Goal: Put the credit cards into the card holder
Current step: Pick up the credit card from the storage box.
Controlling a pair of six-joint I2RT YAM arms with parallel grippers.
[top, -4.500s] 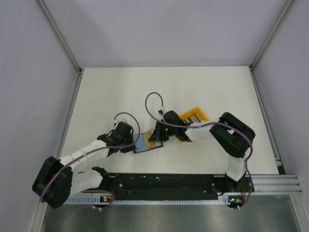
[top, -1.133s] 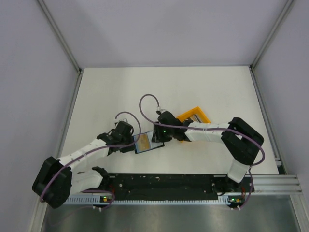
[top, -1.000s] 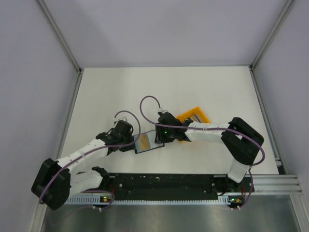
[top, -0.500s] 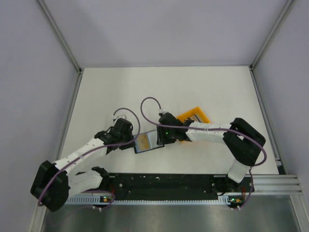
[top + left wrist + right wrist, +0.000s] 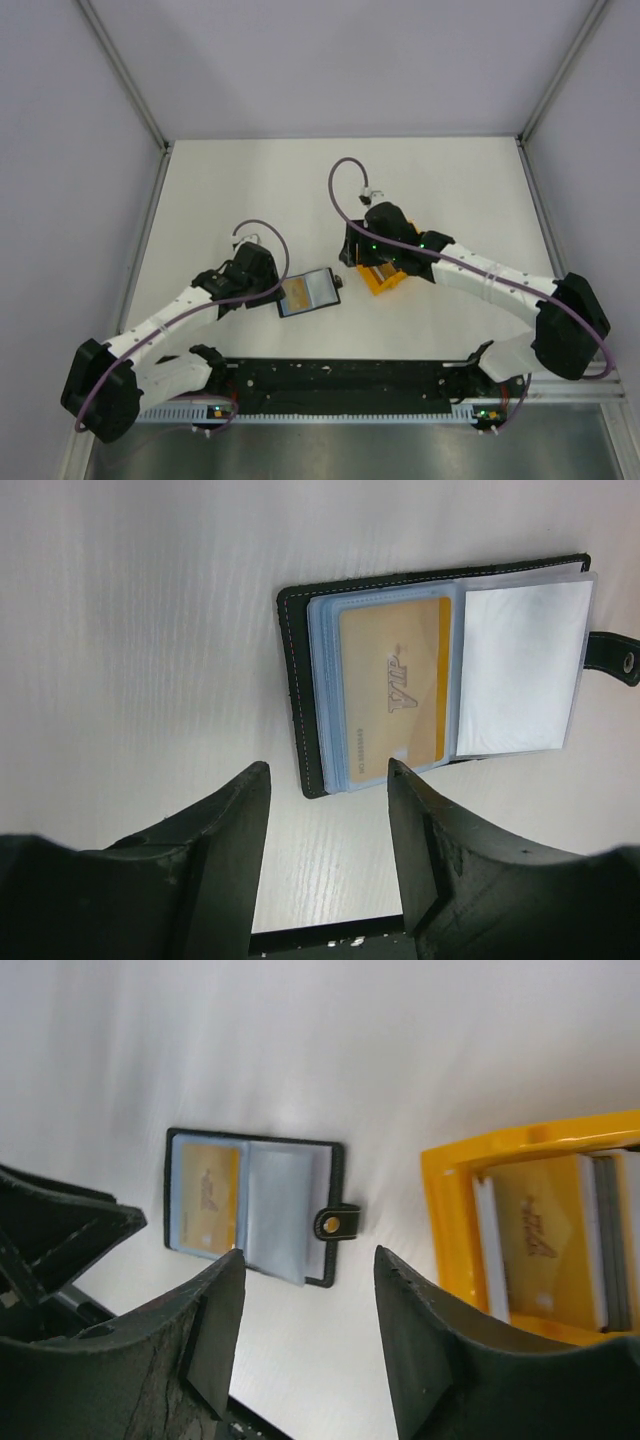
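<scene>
White tabletop (image 5: pixel 230 190) — grey walls (image 5: pixel 340 60), open card holder (image 5: pixel 306 294), orange bin (image 5: pixel 443 1230)

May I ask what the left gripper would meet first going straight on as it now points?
Probably the open card holder, at the edge by the gold card, though the left gripper may touch the table first; depth is unclear.

An orange bin (image 5: pixel 445 1230) (open-topped) sits on the white table (image 5: pixel 250 185) — near its middle.

Fixed overhead view down onto table (image 5: pixel 250 190), two close wrist views, all sharing card holder (image 5: pixel 462 680)
</scene>
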